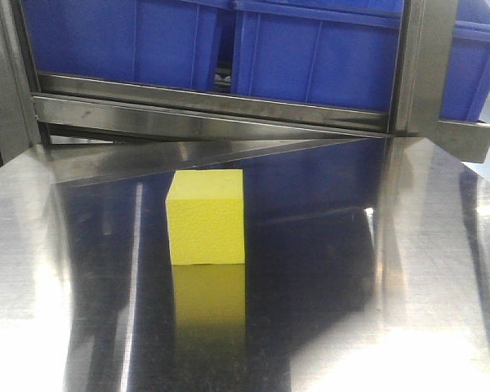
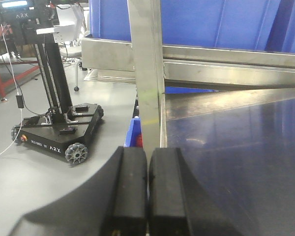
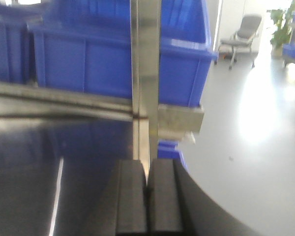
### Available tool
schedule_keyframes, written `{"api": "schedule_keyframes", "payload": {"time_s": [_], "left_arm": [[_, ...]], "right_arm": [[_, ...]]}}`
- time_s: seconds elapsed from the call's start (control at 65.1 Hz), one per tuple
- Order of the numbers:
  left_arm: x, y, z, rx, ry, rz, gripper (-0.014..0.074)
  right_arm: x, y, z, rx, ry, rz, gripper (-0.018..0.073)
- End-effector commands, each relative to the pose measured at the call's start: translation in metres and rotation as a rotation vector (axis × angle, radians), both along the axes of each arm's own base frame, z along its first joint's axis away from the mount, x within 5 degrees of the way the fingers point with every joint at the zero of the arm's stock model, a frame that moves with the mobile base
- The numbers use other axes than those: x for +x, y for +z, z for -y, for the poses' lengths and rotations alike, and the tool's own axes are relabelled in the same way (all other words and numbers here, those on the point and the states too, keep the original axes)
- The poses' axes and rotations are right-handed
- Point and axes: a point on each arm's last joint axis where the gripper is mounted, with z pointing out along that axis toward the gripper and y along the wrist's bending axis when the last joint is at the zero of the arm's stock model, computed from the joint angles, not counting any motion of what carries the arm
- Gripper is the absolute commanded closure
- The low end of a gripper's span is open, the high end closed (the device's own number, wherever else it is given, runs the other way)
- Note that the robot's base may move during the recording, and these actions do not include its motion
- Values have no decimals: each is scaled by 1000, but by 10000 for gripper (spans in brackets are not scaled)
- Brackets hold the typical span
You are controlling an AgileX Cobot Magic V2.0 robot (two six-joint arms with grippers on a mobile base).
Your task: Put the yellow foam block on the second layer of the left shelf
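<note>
The yellow foam block (image 1: 206, 216) sits upright on the shiny steel shelf surface (image 1: 376, 269), near its middle, with its reflection below it. No gripper shows in the front view. In the left wrist view my left gripper (image 2: 147, 162) is shut with nothing between its black pads, at the shelf's left corner post (image 2: 146, 73). My right gripper (image 3: 148, 172) is shut and empty too, close to the right corner post (image 3: 145, 73). The block appears in neither wrist view.
Blue bins (image 1: 310, 49) stand on the steel layer above the block, behind a steel rail (image 1: 212, 106). Left of the shelf a black wheeled robot base (image 2: 56, 135) stands on the grey floor. A chair (image 3: 243, 37) stands far right.
</note>
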Motion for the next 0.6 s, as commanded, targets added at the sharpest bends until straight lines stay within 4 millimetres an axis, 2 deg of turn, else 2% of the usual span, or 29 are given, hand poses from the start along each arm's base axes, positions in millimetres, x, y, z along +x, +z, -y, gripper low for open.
{"api": "schedule_keyframes", "payload": {"time_s": [0.0, 0.092, 0.215, 0.292, 0.384, 0.491, 0.583], "left_arm": [[0, 0, 2, 0, -23, 70, 460], [0, 0, 2, 0, -23, 70, 460], [0, 0, 2, 0, -23, 70, 460], [0, 0, 2, 0, -23, 70, 460], [0, 0, 2, 0, -23, 70, 460], [0, 0, 2, 0, -23, 70, 460], [0, 0, 2, 0, -23, 70, 460]], "right_arm": [[-6, 39, 0, -2, -3, 91, 503], [1, 60, 0, 7, -5, 0, 503], [21, 84, -2, 33, 17, -137, 498], [34, 94, -6, 30, 60, -207, 440], [51, 104, -13, 16, 118, -301, 305], [70, 113, -27, -16, 204, -433, 64], [85, 119, -41, -50, 274, -528, -58]]}}
